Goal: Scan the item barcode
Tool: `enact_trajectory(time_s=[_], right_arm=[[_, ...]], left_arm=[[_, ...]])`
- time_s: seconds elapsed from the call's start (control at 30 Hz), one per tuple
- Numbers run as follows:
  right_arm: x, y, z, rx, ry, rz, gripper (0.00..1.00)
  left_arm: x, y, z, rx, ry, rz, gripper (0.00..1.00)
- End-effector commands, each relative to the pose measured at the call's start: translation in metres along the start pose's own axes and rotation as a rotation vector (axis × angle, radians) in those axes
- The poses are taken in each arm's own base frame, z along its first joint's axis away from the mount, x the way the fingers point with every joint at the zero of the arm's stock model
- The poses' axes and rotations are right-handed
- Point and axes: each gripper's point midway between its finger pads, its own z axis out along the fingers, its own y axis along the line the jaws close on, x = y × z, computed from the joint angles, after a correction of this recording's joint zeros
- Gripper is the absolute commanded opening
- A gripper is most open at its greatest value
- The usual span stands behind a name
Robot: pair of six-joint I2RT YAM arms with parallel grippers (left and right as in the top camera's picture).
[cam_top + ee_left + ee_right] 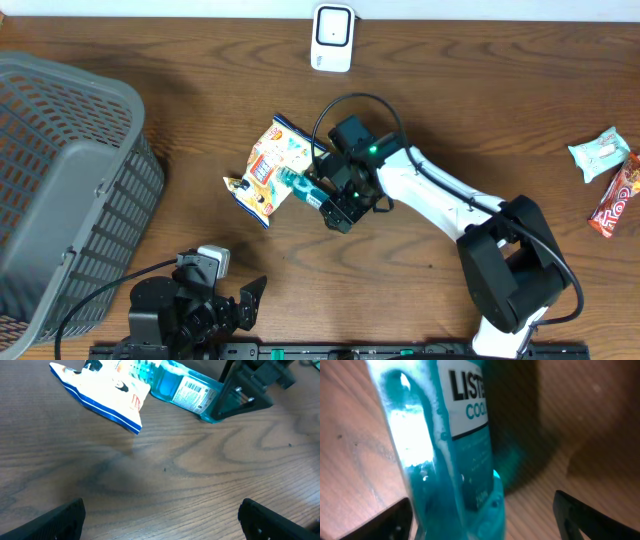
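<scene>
Grey plastic mesh is forming the basket [95, 190] that is sitting at the far left of the wooden table [480, 100], and it is playing no part in this step. Near the front edge, the left gripper [228, 292] is hovering well above bare wood with its fingers spread wide and nothing between them.

Toward the middle, a white, yellow and blue snack bag [268, 170] is lying crumpled. Just beside it, touching or overlapping its right edge, the teal mouthwash bottle [298, 186] is lying on its side. The bottle's white barcode label [192, 394] is facing up and toward the front.

The right gripper [330, 200] is straddling the bottle's right end. Its fingers are standing apart on either side, and the wrist view is showing a gap on one side, so I judge it not yet pinching.

Behind, near the back edge, the small white scanner [332, 37] is standing well apart from the bottle. At the far right, two more wrapped snacks [605, 175] are lying.

The step in hand is looking like the grasp, with the scan not yet done. The next move is calling for a firm squeeze, a lift clear of the bag, and a turn that brings the barcode to the scanner's face.
</scene>
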Motion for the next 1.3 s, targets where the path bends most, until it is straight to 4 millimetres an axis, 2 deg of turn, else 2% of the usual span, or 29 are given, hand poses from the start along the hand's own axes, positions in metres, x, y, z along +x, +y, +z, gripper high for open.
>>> enact_trajectory(time_s=[0.0, 0.07, 0.17, 0.23, 0.3, 0.37, 0.4, 0.57, 0.63, 0.87, 1.13, 1.27], right_arm=[[0.008, 0.013, 0.017, -0.005, -0.006, -0.041, 0.73], [0.01, 0.015, 0.026, -0.003, -0.019, -0.055, 0.6], [0.015, 0.017, 0.039, 0.001, -0.038, -0.073, 0.55], [0.02, 0.013, 0.045, 0.02, -0.037, -0.074, 0.46], [0.026, 0.008, 0.049, 0.034, -0.031, -0.063, 0.29], [0.032, 0.004, 0.052, 0.035, -0.025, -0.035, 0.07], [0.033, 0.002, 0.052, 0.036, -0.025, -0.026, 0.01], [0.028, -0.004, 0.049, 0.029, -0.051, 0.024, 0.01], [0.019, -0.003, 0.041, 0.006, -0.083, 0.023, 0.01], [-0.007, 0.022, -0.003, -0.274, -0.265, -0.065, 0.01], [-0.012, 0.005, -0.019, -0.304, -0.337, -0.069, 0.01], [-0.025, -0.008, -0.032, -0.232, -0.407, -0.093, 0.01]], left_arm=[[-0.002, 0.0, -0.002, -0.006, -0.009, 0.013, 0.98], [-0.002, 0.0, -0.002, -0.006, -0.009, 0.013, 0.98], [-0.002, 0.0, -0.002, -0.006, -0.009, 0.013, 0.98], [-0.002, 0.0, -0.002, -0.006, -0.009, 0.013, 0.98], [-0.002, 0.0, -0.002, -0.006, -0.009, 0.013, 0.98], [-0.002, 0.0, -0.002, -0.006, -0.009, 0.013, 0.98], [-0.002, 0.0, -0.002, -0.006, -0.009, 0.013, 0.98], [-0.003, 0.0, -0.002, -0.006, -0.009, 0.013, 0.98], [-0.002, 0.0, -0.002, -0.006, -0.009, 0.013, 0.97], [-0.002, 0.0, -0.002, -0.006, -0.009, 0.013, 0.98], [-0.002, 0.0, -0.002, -0.006, -0.009, 0.013, 0.98], [-0.002, 0.0, -0.002, -0.006, -0.009, 0.013, 0.98]])
